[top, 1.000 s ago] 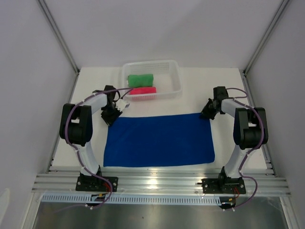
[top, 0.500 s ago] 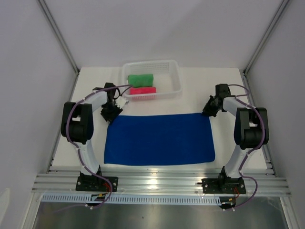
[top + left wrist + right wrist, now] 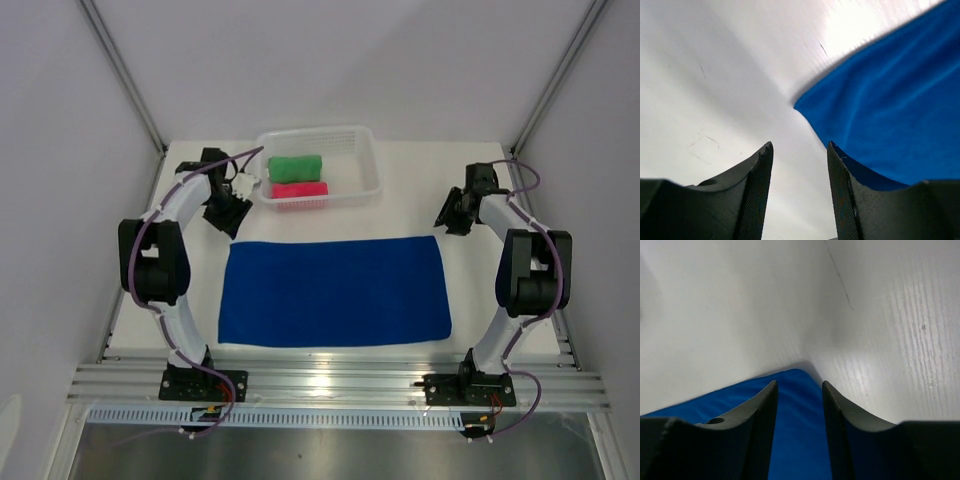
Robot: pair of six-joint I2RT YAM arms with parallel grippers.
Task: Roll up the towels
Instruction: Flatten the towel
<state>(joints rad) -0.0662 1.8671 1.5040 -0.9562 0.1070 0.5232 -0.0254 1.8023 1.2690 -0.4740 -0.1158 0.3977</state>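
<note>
The royal blue towel (image 3: 335, 292) lies spread flat in the middle of the table. Rolled up in the white basket (image 3: 375, 180) are the green towel (image 3: 295, 166) and the pink towel (image 3: 300, 189). My left gripper (image 3: 228, 222) hangs just beyond the blue towel's far left corner. In the left wrist view, the left gripper (image 3: 800, 147) is open over bare table, with the blue towel (image 3: 880, 110) to its right. My right gripper (image 3: 448, 220) is beyond the far right corner. In the right wrist view, the right gripper (image 3: 799, 385) is open and empty, and the corner of the blue towel (image 3: 795, 410) shows below.
The basket stands at the back centre of the white table (image 3: 420, 170). Grey walls enclose the table on the left, right and back. An aluminium rail (image 3: 330, 385) with both arm bases runs along the near edge.
Both grippers have opened, let go of the blue towel's far corners and drawn back toward the far side. The towel now lies flat.
</note>
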